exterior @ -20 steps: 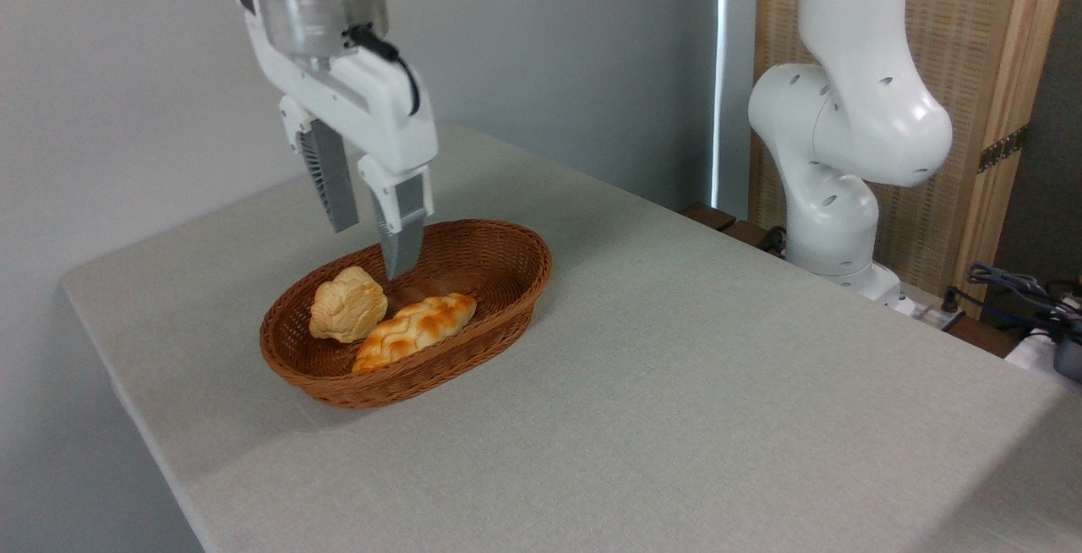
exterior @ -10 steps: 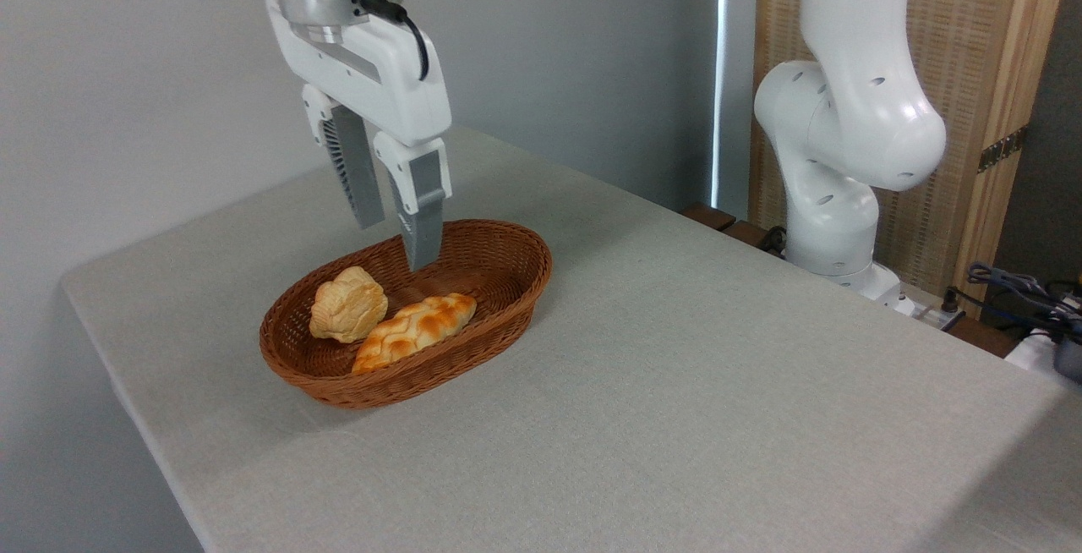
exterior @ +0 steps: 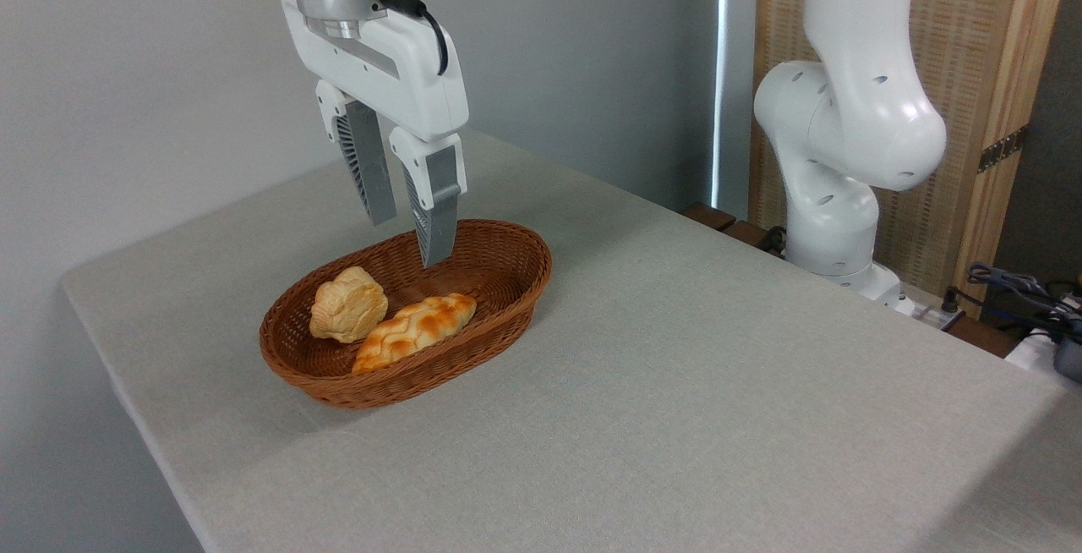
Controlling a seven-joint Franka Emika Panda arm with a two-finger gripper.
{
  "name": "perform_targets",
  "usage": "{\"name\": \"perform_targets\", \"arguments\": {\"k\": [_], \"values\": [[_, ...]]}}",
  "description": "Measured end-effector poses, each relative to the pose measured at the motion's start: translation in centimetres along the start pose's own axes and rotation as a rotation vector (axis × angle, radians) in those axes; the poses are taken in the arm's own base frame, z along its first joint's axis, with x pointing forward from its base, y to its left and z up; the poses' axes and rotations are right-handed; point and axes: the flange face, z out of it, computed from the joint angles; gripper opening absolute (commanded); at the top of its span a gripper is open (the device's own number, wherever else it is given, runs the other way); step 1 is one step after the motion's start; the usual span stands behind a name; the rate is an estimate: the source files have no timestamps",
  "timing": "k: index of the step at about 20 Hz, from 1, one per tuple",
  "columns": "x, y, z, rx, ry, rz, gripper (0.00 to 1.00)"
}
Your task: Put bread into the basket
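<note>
The bread (exterior: pixel 347 304), a small round lumpy bun, lies inside the oval brown wicker basket (exterior: pixel 507 299) at its left end, leaning on the inner wall. My gripper (exterior: pixel 409 242) hangs open above the basket's far side, up and to the right of the bun, with nothing between its grey fingers (exterior: pixel 437 215). There is a clear gap between the fingertips and the bun.
A longer braided loaf (exterior: pixel 413 330) lies in the basket beside the bun. The basket stands on a grey cloth-covered table (exterior: pixel 676 384) near its left corner. My arm's white base (exterior: pixel 845 156) rises at the right behind the table, with cables (exterior: pixel 1014 291) by it.
The open gripper has risen and shifted to the right, away from the bun. The bun and the loaf have not moved.
</note>
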Motion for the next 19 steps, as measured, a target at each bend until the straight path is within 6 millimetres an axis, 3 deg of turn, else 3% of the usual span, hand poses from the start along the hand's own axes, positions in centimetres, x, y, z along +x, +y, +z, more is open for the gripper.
{"name": "perform_targets", "arguments": {"k": [8, 19], "values": [[-1.6, -2.0, -0.6, 0.010, 0.007, -0.042, 1.00], [-0.8, -1.1, -0.4, 0.017, -0.006, -0.017, 1.00]]}}
